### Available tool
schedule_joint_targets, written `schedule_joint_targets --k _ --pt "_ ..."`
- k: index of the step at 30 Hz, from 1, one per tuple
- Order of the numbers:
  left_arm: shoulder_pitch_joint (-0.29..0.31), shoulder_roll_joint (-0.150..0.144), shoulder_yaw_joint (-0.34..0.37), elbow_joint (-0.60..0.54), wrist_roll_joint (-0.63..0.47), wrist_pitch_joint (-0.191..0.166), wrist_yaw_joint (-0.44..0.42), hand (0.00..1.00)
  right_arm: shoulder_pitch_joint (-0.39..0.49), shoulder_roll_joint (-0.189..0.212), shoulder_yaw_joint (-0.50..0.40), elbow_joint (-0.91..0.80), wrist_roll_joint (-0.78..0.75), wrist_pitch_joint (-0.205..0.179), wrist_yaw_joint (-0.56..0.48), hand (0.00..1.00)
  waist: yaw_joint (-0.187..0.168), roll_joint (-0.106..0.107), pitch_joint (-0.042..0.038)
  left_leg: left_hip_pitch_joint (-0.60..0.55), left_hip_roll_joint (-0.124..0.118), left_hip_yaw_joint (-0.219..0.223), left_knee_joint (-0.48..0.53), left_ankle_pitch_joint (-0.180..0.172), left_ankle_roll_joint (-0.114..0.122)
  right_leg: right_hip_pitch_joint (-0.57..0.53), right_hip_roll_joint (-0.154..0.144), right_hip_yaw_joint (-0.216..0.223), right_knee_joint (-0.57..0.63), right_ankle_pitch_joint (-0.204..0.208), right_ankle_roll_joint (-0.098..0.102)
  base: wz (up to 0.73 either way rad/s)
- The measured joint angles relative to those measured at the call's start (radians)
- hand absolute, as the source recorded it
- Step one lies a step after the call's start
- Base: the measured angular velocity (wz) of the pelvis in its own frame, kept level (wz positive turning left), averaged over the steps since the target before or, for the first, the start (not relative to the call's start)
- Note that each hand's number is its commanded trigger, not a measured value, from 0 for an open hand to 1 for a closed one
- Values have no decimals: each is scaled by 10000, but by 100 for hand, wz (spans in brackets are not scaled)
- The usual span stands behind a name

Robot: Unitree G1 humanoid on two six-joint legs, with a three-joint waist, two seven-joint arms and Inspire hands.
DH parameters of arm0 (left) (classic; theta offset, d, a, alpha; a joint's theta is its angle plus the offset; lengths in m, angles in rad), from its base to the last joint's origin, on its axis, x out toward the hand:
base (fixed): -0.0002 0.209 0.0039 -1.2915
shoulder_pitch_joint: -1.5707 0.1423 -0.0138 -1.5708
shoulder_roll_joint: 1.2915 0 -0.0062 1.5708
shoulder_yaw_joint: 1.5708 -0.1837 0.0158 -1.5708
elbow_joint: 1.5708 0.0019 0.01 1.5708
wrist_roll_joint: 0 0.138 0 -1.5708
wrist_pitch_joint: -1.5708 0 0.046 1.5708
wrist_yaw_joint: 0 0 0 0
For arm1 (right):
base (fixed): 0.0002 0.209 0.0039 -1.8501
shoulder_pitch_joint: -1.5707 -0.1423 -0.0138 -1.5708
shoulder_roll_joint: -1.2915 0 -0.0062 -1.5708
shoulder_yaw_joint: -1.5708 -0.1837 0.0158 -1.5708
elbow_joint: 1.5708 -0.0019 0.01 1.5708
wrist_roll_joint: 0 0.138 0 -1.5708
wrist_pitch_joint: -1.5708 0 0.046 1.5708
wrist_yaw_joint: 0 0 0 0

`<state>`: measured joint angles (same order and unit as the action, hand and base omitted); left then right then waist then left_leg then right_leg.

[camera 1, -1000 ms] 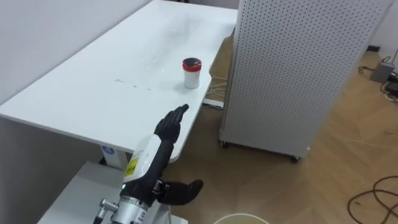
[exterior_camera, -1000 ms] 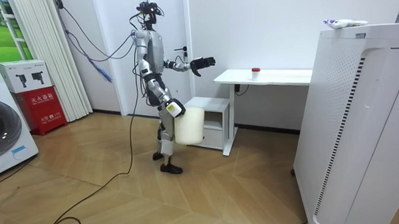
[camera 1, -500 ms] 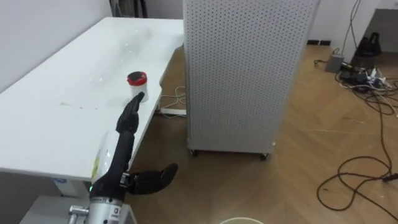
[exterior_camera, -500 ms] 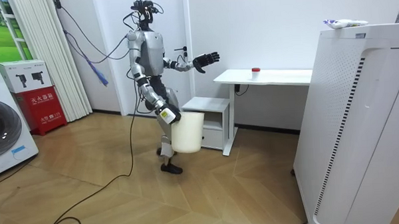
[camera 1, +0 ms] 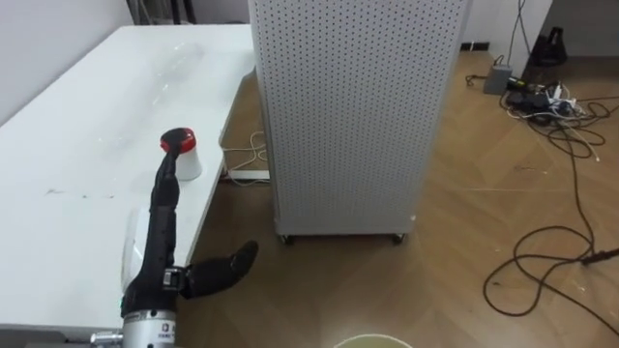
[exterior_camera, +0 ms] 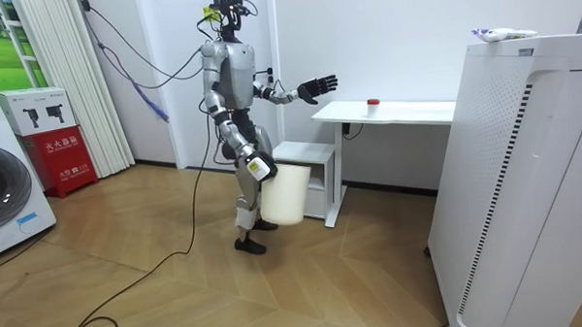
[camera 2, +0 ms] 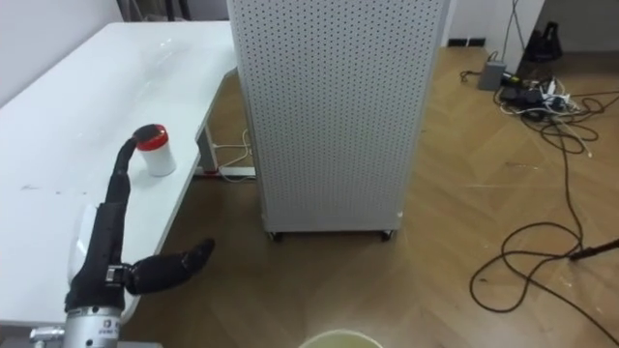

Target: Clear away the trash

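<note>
A small white cup with a red lid (camera 1: pixel 180 155) stands near the edge of the white table (camera 1: pixel 77 145). My left hand (camera 1: pixel 157 242) is open and held out in the air toward it, fingers straight and thumb spread. In the room view the left hand (exterior_camera: pixel 317 86) is just short of the table's end, well apart from the cup (exterior_camera: pixel 372 103). A white bucket (exterior_camera: pixel 284 195) hangs low at my right side by my right hand (exterior_camera: pixel 256 168). The right hand's grip is hidden. The bucket's rim (camera 1: pixel 372 341) shows at the bottom edge.
A tall white perforated cabinet (camera 1: pixel 353 106) stands on the wood floor right of the table. Cables (camera 1: pixel 551 261) trail over the floor at right. A low white cabinet (exterior_camera: pixel 311 172) sits beside the table, a washer (exterior_camera: pixel 6 198) at the room view's left.
I have stepped toward the table, and my view has swung right. My left hand has reached closer to the cup. The bucket has swung along at my side.
</note>
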<state>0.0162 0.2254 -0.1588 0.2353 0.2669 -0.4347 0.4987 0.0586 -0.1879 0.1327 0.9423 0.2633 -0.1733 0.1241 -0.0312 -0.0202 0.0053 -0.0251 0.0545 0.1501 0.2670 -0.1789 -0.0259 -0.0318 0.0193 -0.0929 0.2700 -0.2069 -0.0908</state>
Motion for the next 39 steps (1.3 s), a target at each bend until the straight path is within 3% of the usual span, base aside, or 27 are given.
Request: schedule_joint_targets --k 5,10,15,20,21,23,26,27,28,29,32,33,34,38,39 --pt "2 2 9 0 -19 0 75 0 29 -1 6 -428 9 4 -29 100 104 66 20 191 21 3 -10 -78 -49 331 38 56 -227 1 2 -4" --pt "31 9 117 -9 -218 0 211 0 57 -32 14 -537 54 2 -253 100 117 304 16 224 82 16 20 -249 -60 509 65 -88 -334 3 4 2" --pt "39 5 388 -13 -185 0 194 0 57 -36 3 -475 22 21 -349 100 130 310 26 212 27 89 18 -270 -25 388 -17 -207 -64 -54 98 4" --pt "-43 -77 382 69 -207 -22 194 0 56 -21 47 -480 81 26 -466 100 102 288 86 252 -127 103 50 -405 189 -226 -417 -980 1424 -308 499 6" --pt "-70 -122 382 227 -212 -31 195 0 63 -55 42 -476 97 26 -491 100 99 307 144 300 -175 128 61 -474 242 -279 -522 -1093 1637 -327 531 0" --pt "-45 -116 410 325 -180 -22 204 0 123 -70 27 -473 94 26 -500 100 162 306 168 142 -176 127 273 -618 357 -283 -597 -1156 1604 -334 545 -5" --pt "-28 -118 486 323 -101 -22 199 0 122 -103 3 -412 105 167 -452 100 292 374 156 -350 -166 118 1060 -1018 606 -459 -713 -1487 1779 -299 608 -7" --pt "-29 -151 488 325 -101 -22 184 0 116 -121 4 -315 108 182 -435 100 314 462 207 -378 -164 -3 1209 -1115 763 -925 -770 -1565 2446 -178 861 -11" --pt "-6 -228 498 379 -107 -21 203 0 110 -148 3 -177 103 214 -411 100 334 663 276 -383 -178 -452 1314 -1178 861 -1387 -735 -1446 2695 -339 1243 -15" --pt "3 -217 504 397 -140 -20 212 0 113 -142 10 -154 98 239 -381 100 334 695 260 -387 -211 -594 1289 -1164 894 -1626 -709 -1372 2507 -353 1265 -10" --pt "72 -140 533 499 -187 -24 217 0 102 -79 -18 -120 127 204 -283 100 110 536 201 -156 -413 -724 1225 -1135 898 -2291 -998 -1072 943 466 1226 23" --pt "104 -140 539 644 -181 -21 214 0 105 -91 -89 -6 157 197 -248 100 59 451 150 -12 -484 -744 1320 -1316 865 -2278 -1093 -1097 554 941 1122 18" --pt "217 -134 585 650 -171 -20 240 0 129 -117 -92 52 162 197 -177 100 55 461 27 80 -430 -817 1512 -1550 757 -2180 -1056 -1165 582 1205 892 13" --pt "222 -95 702 653 -137 -22 408 0 30 -127 -43 -7 148 194 28 100 209 502 1 465 -68 -877 1652 -1984 413 -1989 -791 -1399 1048 1260 652 1" --pt "246 -88 752 649 -150 -22 391 0 31 -147 -34 -24 122 196 56 100 338 529 -2 641 103 -823 1694 -2173 270 -1956 -647 -1436 1295 1149 495 -11"
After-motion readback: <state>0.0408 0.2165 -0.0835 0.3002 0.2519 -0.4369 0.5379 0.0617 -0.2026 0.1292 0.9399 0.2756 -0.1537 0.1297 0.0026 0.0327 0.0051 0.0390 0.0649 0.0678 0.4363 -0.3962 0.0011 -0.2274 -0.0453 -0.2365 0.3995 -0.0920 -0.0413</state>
